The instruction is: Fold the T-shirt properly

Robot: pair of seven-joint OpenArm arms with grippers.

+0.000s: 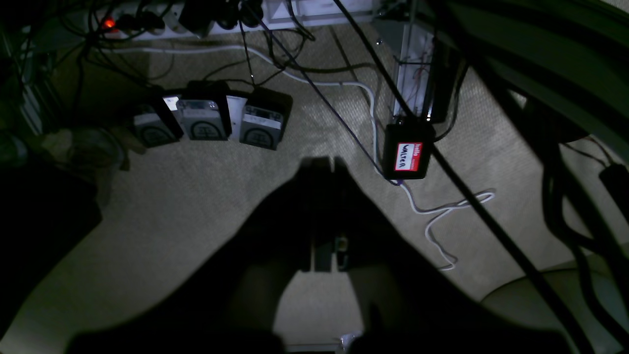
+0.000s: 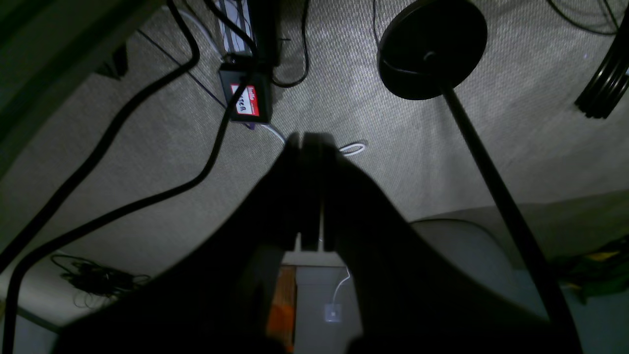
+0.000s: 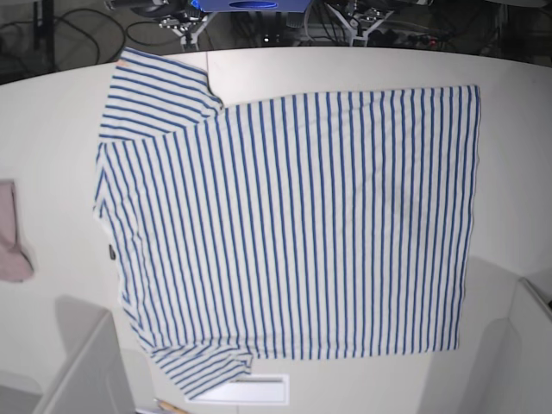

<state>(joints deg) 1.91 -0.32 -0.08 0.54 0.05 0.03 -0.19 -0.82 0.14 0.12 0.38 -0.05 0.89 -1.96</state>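
On the white table the T-shirt lay spread flat, with a small dark tag at its collar side and a pink cloth well apart near the table edge. Below the left gripper, whose fingers were pressed together, a black box on the carpet carried a red "hello" sticker with the handwritten name "WALTER". The right gripper was also pressed together, holding nothing.
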